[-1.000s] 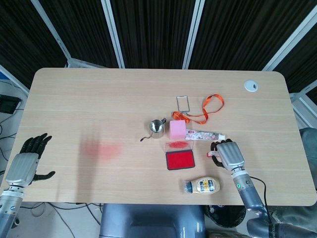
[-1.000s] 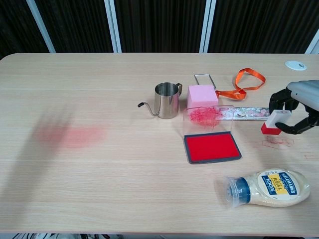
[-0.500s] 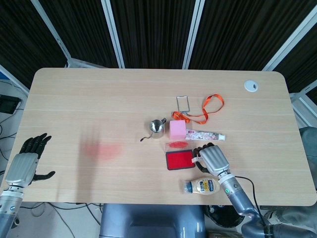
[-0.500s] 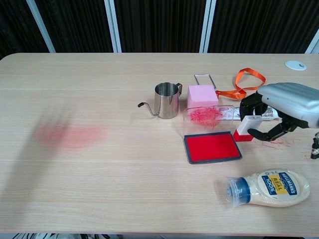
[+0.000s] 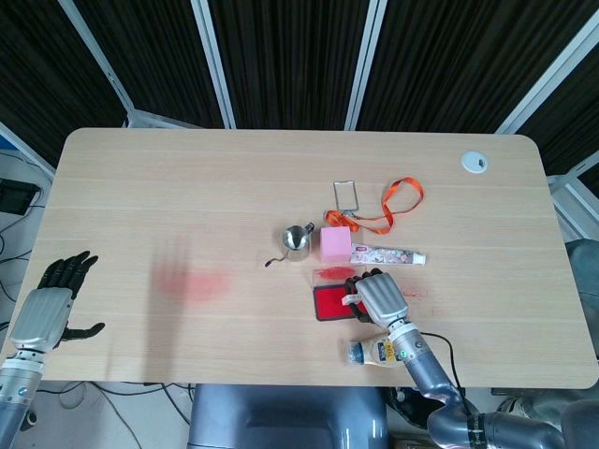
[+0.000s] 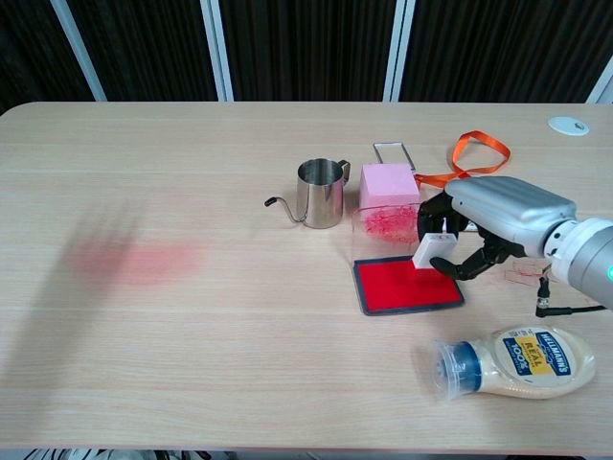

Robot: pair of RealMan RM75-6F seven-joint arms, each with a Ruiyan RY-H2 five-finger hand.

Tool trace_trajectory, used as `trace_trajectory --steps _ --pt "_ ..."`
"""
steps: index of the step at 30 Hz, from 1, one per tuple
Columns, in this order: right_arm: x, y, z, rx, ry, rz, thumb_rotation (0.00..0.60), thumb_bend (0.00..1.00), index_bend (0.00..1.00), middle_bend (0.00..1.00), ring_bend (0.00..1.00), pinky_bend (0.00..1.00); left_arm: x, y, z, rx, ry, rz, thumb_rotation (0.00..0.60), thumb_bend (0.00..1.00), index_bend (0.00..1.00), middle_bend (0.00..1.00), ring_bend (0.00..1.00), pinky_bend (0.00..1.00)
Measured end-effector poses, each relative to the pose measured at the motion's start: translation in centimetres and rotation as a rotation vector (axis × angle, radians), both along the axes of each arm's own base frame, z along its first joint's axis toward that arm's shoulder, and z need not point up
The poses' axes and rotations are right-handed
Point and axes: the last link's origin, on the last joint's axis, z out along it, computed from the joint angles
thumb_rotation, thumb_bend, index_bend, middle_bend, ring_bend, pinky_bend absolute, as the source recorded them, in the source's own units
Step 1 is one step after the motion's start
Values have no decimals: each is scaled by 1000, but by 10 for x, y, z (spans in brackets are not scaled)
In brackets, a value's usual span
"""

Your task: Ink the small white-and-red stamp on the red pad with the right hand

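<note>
White-and-red stamp [image 6: 433, 251], red ink pad [image 6: 407, 285], pink block [image 6: 388, 186], orange lanyard [image 6: 471, 158], silver pitcher [image 6: 320, 193].

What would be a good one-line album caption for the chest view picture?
The right robot hand tilts a small stamp onto the red ink pad.

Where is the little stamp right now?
In the chest view the stamp sits right of centre, held by the right hand and tilted onto the red pad, just in front of the pink block.
</note>
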Motion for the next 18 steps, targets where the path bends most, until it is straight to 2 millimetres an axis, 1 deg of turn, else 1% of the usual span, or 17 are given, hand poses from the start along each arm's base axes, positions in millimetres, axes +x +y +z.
trace_trajectory --steps 12,18 --pt "7 1 -18 19 -1 9 600 618 806 690 474 371 0 0 0 -5 -5 4 600 1 0 0 0 0" --pt "6 1 -24 23 4 -2 600 618 807 690 474 371 0 0 0 -6 -6 4 600 1 0 0 0 0"
